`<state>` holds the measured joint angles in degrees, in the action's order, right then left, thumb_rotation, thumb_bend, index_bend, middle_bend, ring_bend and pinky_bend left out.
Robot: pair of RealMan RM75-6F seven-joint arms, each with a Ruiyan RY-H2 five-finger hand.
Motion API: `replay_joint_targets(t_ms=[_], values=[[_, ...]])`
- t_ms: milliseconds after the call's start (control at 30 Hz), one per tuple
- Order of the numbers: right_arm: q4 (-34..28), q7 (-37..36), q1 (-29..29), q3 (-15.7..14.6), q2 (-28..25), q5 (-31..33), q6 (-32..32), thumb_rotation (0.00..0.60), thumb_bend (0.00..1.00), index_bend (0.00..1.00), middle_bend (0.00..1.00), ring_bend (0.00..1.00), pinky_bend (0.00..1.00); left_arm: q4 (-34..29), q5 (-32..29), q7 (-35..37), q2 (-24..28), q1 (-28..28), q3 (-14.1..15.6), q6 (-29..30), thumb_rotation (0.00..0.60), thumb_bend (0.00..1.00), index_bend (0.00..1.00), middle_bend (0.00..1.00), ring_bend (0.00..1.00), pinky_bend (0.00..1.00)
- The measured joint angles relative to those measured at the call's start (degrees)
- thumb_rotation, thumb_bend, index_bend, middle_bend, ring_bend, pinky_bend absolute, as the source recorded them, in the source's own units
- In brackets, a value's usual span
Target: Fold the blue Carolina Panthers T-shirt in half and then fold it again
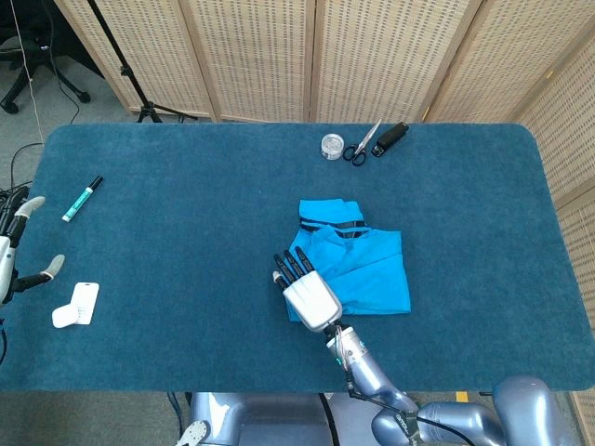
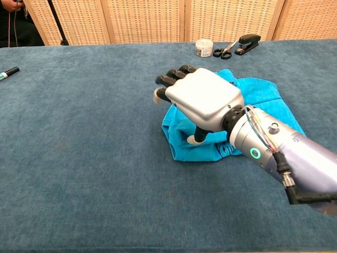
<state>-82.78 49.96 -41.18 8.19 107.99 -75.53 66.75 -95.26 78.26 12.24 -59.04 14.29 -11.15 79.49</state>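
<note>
The blue T-shirt [image 1: 363,269] lies folded into a compact bundle right of the table's middle, with its dark collar trim toward the far side. In the chest view the T-shirt [image 2: 255,92] shows beside and under my right hand [image 2: 202,103]. That right hand [image 1: 305,290] hovers over the shirt's left edge with fingers stretched out and apart, holding nothing. My left hand [image 1: 23,243] sits at the far left edge of the head view, off the table, its fingers spread and empty. The chest view does not show it.
A green marker [image 1: 82,198] and a small white object [image 1: 76,305] lie at the table's left end. At the far edge are a round clear container [image 1: 332,145], scissors [image 1: 361,147] and a black stapler [image 1: 392,136]. Woven screens stand behind the table.
</note>
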Motion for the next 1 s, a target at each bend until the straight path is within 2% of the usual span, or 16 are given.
replay_joint_targets(t_ms=[267,500,633,867,1000], values=[[-6.4,-2.8,1.0,-0.1,-3.2,-3.5,2.1,0.6,0.0,0.02,0.0,0.0,0.06,-0.2,0.1,-0.3,-0.1,0.0,0.1,0.1,0.6,0.28,0.0,0.0,0.0,0.0],[-8.0,-7.8,1.4,1.4,-7.5,-6.3,3.9,0.6,0.0,0.1,0.06,0.0,0.06,-0.2,0.2,-0.1,0.0,0.0,0.2,0.1,0.6,0.28,0.0,0.0,0.0,0.0],[-9.3,-9.6,1.8,2.4,-10.7,-6.5,4.1,0.6,0.0,0.16,0.09,0.0,0.06,-0.2,0.2,0.0,0.0,0.0,0.2,-0.1,0.6,0.28,0.0,0.0,0.0,0.0],[-11.1,-14.4,2.7,3.0,-16.1,-6.2,3.6,0.6,0.0,0.2,0.15,0.0,0.06,-0.3,0.3,-0.4,-0.1,0.1,0.4,-0.3,0.6,0.28,0.0,0.0,0.0,0.0],[-11.7,-17.1,2.3,4.0,-18.0,-3.6,0.5,0.6,0.0,0.21,0.18,0.0,0.06,-0.4,0.5,-1.0,-0.3,0.2,0.5,-0.2,0.6,0.28,0.0,0.0,0.0,0.0]])
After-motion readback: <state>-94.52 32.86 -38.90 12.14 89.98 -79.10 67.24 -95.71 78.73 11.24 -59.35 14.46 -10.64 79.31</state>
